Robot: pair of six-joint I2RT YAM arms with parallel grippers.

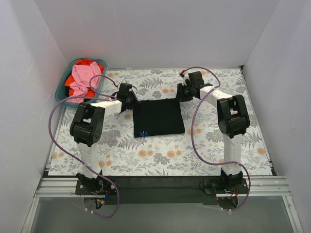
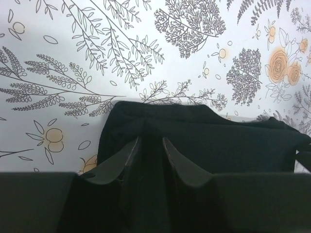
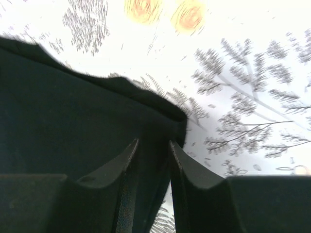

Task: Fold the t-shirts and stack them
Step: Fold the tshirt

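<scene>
A black t-shirt (image 1: 158,117) lies folded into a rough square on the flowered mat, with a tiny blue mark (image 1: 144,134) near its front left corner. My left gripper (image 1: 132,102) is at the tee's far left corner. In the left wrist view the black t-shirt (image 2: 218,136) fills the narrow gap of the left gripper (image 2: 150,139), which is slightly open over it. My right gripper (image 1: 181,94) is at the far right corner. There the right gripper (image 3: 153,141) is partly open over the edge of the black t-shirt (image 3: 73,121). A pink t-shirt (image 1: 82,77) and an orange-red one (image 1: 85,62) lie bunched in the basket.
The teal plastic basket (image 1: 62,88) stands at the back left corner of the mat (image 1: 146,155). White walls close in the left, right and back sides. Purple cables loop from both arms over the mat.
</scene>
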